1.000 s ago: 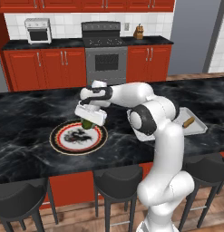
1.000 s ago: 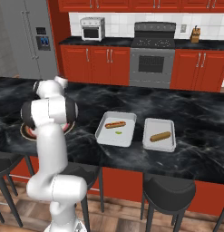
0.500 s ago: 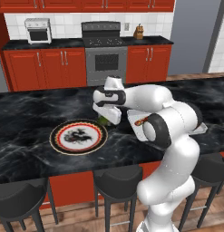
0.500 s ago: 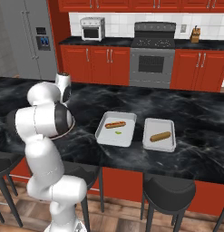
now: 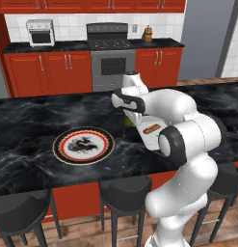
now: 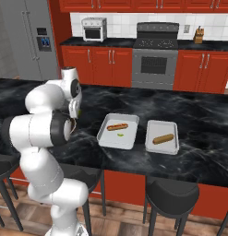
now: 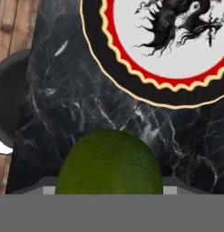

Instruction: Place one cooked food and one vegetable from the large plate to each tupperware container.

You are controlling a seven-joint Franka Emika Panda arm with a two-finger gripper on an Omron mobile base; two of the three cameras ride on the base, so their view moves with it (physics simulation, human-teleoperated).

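The black marble bench is carrying the round red-ringed dinner plate and two shallow light-grey trays, each holding a sausage. Above the bench between plate and trays, the end effector is pinching a round dark-green vegetable.

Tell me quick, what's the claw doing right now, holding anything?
Claw: closed on a round green vegetable, carried above the black counter beside the plate.
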